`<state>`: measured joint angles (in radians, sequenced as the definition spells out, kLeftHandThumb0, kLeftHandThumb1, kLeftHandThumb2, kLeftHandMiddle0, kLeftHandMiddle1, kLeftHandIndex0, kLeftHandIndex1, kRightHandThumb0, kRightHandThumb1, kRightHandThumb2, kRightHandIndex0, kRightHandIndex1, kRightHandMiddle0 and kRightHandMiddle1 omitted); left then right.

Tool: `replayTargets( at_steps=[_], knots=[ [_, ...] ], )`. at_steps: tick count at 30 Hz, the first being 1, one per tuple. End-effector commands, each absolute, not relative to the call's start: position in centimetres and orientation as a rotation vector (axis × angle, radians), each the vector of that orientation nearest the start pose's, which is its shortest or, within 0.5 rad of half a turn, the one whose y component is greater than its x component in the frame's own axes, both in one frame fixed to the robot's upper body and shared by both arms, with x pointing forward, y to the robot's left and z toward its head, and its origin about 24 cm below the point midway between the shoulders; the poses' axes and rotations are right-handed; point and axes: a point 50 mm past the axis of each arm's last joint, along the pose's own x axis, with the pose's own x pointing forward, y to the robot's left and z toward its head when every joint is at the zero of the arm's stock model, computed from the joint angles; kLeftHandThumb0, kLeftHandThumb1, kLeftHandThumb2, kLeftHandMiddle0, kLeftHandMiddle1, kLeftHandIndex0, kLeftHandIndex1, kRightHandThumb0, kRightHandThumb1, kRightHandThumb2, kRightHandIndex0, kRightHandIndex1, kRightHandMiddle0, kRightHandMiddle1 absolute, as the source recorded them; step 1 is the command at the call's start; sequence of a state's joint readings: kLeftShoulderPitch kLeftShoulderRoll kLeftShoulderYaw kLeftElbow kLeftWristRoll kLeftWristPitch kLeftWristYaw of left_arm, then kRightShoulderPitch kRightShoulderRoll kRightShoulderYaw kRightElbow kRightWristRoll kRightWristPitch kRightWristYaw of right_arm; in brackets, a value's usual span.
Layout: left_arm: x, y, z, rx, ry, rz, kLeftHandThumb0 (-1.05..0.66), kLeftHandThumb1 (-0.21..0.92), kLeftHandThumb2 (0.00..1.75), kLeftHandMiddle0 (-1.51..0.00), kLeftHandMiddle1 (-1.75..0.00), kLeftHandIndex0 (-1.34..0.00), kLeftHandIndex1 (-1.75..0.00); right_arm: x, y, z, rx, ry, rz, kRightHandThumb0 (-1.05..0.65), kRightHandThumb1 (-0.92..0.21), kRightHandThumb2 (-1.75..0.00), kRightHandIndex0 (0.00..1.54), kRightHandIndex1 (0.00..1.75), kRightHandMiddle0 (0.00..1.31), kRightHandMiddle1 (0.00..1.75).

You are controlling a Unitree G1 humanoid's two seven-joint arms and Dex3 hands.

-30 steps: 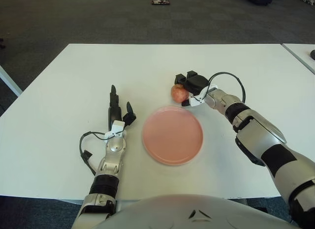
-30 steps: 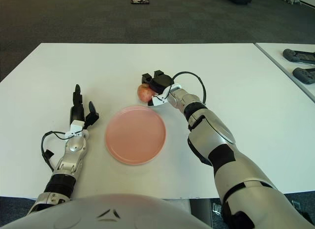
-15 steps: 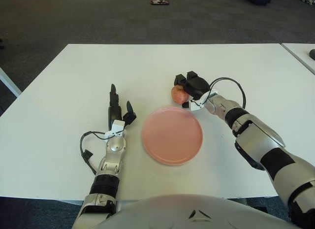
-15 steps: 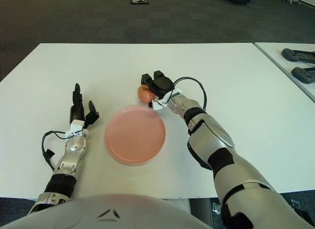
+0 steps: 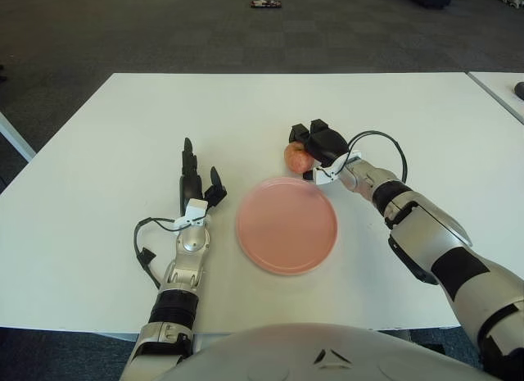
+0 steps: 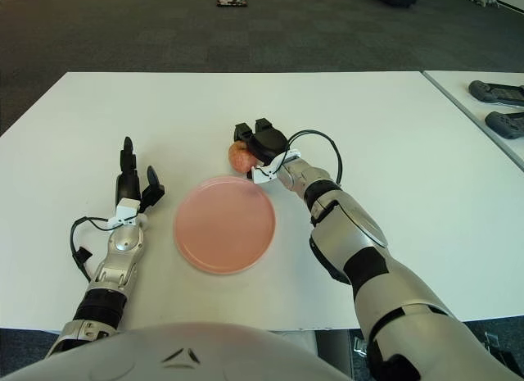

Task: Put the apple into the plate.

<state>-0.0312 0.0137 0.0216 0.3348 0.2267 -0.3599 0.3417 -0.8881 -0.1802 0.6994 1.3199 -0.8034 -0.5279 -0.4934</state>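
Apple (image 5: 296,156) slightly leftward, perhaps gripped.

you have the plate (image 5: 286,225) at the centre of the frame, on the table (image 5: 98,151). the apple (image 5: 296,156) sits on the table just above the plate's upper right rim, apart from it. the right hand (image 5: 322,146) is directly right of the apple, its fingers around it from above. the left hand (image 5: 195,188) is left of the plate, fingers pointing up the frame. at the far right edge of the right eye view you see two controllers (image 6: 499,106) on a second table (image 6: 483,86).
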Motion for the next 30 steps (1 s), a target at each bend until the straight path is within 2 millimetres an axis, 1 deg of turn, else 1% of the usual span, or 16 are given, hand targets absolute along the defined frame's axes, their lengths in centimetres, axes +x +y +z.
replayTargets(
  at_steps=[1, 9, 18, 30],
  knots=[
    [24.8, 16.6, 1.1, 0.225, -0.094, 0.284, -0.89, 0.92, 0.99, 0.0, 0.0, 0.0, -0.04, 35.2, -8.6, 3.8, -1.299, -0.427, 0.51, -0.49, -0.26, -1.38, 1.15, 1.75, 0.65, 1.75],
    [24.8, 16.6, 1.2, 0.235, -0.094, 0.282, -0.89, 0.92, 0.99, 0.0, 0.0, 0.0, -0.05, 36.6, -8.3, 6.7, -1.211, -0.468, 0.429, -0.48, -0.28, -1.36, 1.16, 1.75, 0.64, 1.75],
    [24.8, 16.7, 1.2, 0.241, -0.097, 0.276, -0.9, 0.92, 0.99, 0.0, 0.0, 0.0, -0.06, 37.5, -8.6, 9.8, -1.104, -0.55, 0.389, -0.47, -0.29, -1.34, 1.17, 1.75, 0.62, 1.75],
    [24.9, 16.7, 1.2, 0.239, -0.107, 0.267, -0.9, 0.92, 0.98, 0.0, 0.0, 0.0, -0.05, 38.2, -8.4, 12.9, -1.041, -0.632, 0.368, -0.47, -0.29, -1.34, 1.17, 1.75, 0.62, 1.75]
  ],
)
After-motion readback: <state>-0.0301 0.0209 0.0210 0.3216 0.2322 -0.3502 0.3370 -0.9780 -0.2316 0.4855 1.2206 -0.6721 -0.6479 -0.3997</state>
